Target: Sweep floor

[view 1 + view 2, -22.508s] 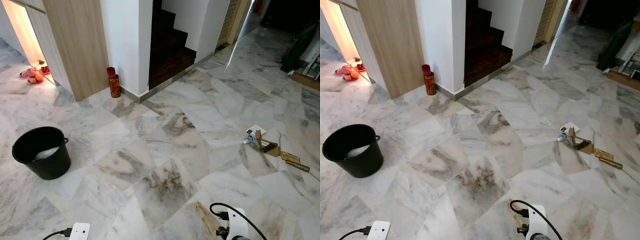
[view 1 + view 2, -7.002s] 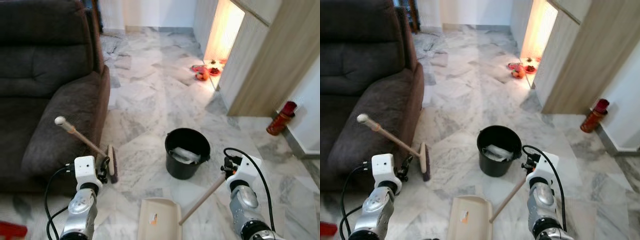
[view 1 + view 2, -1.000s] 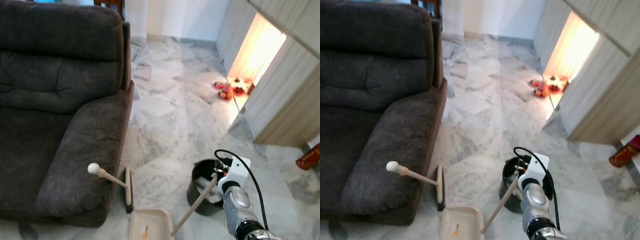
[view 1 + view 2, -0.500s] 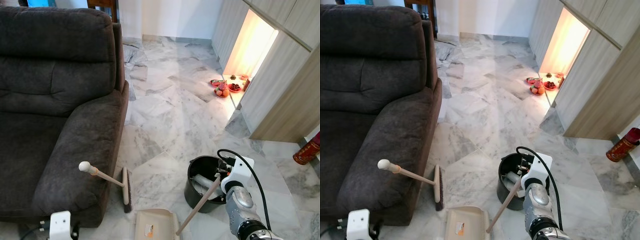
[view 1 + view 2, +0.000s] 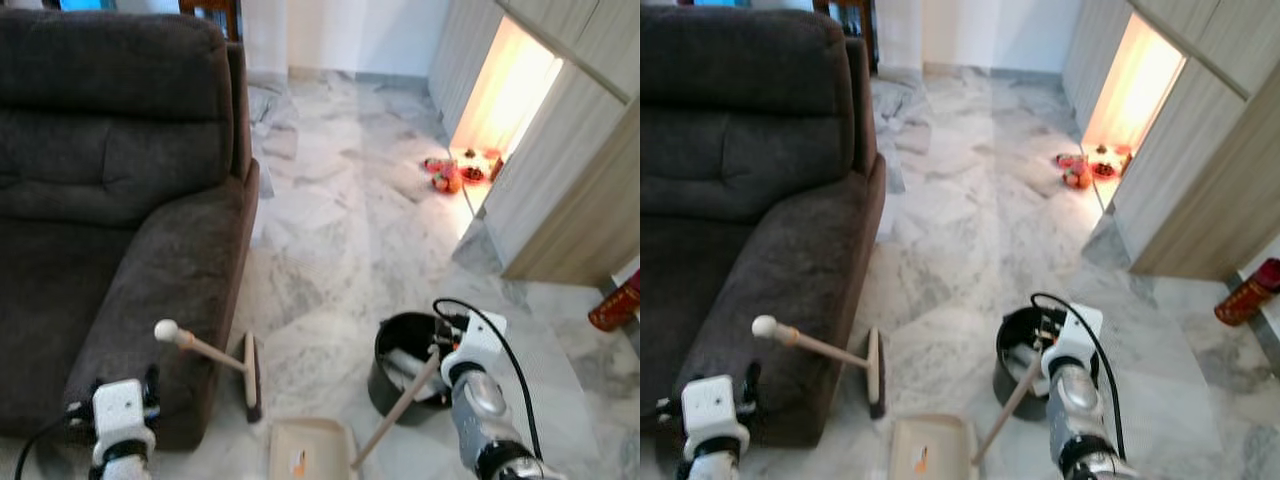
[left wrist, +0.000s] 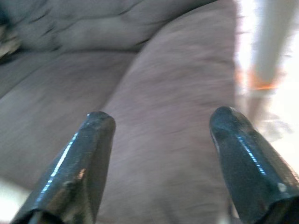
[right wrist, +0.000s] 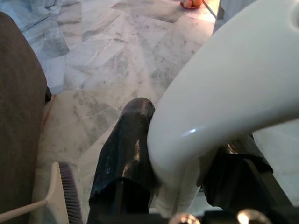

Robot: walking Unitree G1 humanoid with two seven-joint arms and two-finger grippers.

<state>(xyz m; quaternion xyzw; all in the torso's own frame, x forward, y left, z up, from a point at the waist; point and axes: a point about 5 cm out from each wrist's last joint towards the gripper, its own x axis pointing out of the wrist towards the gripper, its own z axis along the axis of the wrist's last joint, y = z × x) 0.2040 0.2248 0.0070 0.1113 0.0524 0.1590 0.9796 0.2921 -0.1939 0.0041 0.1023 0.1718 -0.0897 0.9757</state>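
Note:
A brush with a wooden handle leans against the armrest of the dark sofa, its head on the marble floor. My left gripper is open near the sofa's seat front, with cushion between its fingers and a pale blurred handle off to one side. My right gripper is shut on the white top of the dustpan handle. The wooden handle slants down to the beige dustpan on the floor, which has a small orange and white sticker.
A black bucket with something pale inside stands just behind the dustpan handle. Wooden cabinets line the right, with red items on the floor by a lit opening. A red canister stands at the far right.
My left arm has risen into view at the bottom left, beside the sofa front. The brush, dustpan and right gripper keep their places; the camera has shifted slightly.

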